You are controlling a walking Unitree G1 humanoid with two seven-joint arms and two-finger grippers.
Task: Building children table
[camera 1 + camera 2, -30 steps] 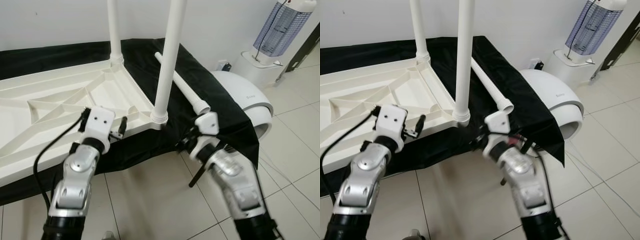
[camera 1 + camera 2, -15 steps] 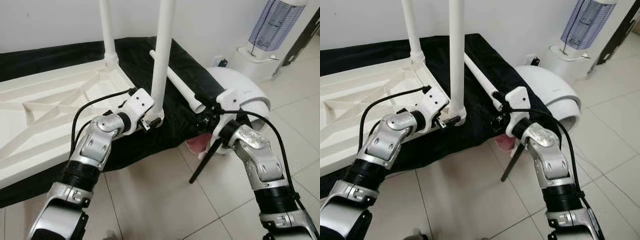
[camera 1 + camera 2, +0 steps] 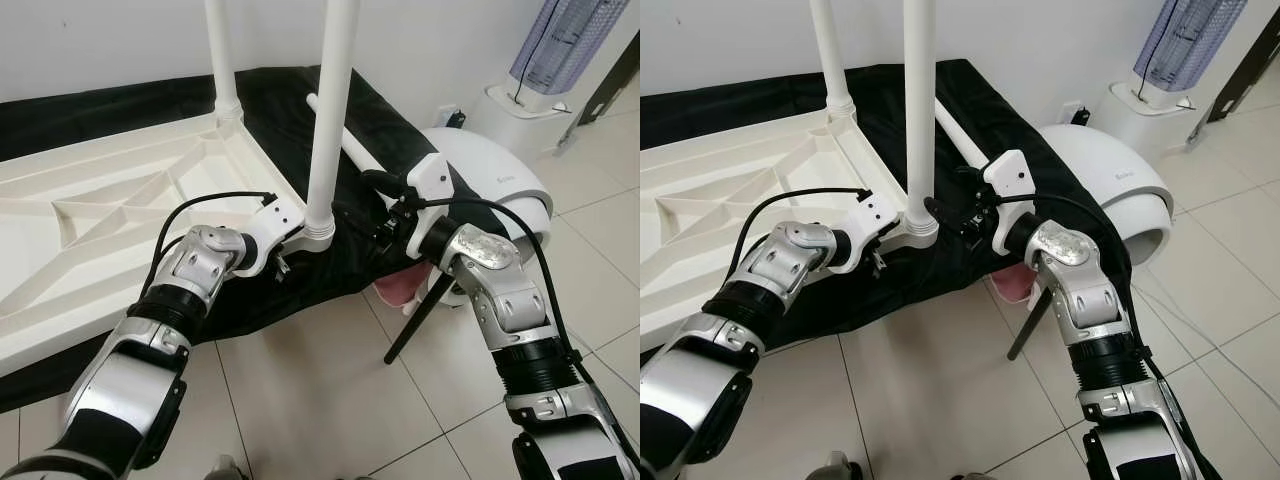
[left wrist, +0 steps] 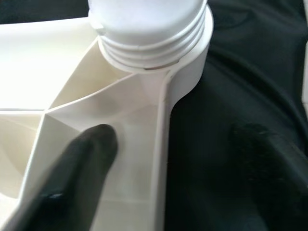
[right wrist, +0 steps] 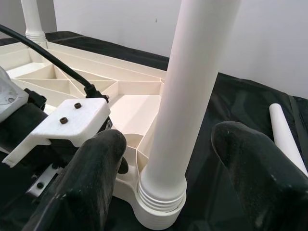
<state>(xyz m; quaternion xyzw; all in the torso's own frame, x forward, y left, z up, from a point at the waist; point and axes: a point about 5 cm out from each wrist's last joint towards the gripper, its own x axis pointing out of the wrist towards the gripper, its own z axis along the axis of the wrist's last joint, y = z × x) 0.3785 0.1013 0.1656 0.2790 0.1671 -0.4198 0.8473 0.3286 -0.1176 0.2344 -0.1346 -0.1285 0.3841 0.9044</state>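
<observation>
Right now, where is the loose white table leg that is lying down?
The loose white plastic table leg lies on the black cloth, on the robot's right of the upturned white tabletop, just behind the right claw.

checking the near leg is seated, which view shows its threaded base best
The left wrist view: the threaded base sits close up, its rings meeting the tabletop corner socket. The right wrist view shows it smaller, between the right gripper fingers. The eye views show it small beside the left gripper.

- Right gripper (image 5: pixel 166 159) open; fingers (image 5: pixel 89 183) flank the upright white leg (image 5: pixel 192 96), not touching.
- Leg base sits in tabletop (image 5: pixel 120 94) corner socket.
- Left gripper (image 5: pixel 62 122) at 9 o'clock.
- Loose leg (image 5: pixel 286 134) on black cloth (image 5: pixel 240 103), 3 o'clock.
</observation>
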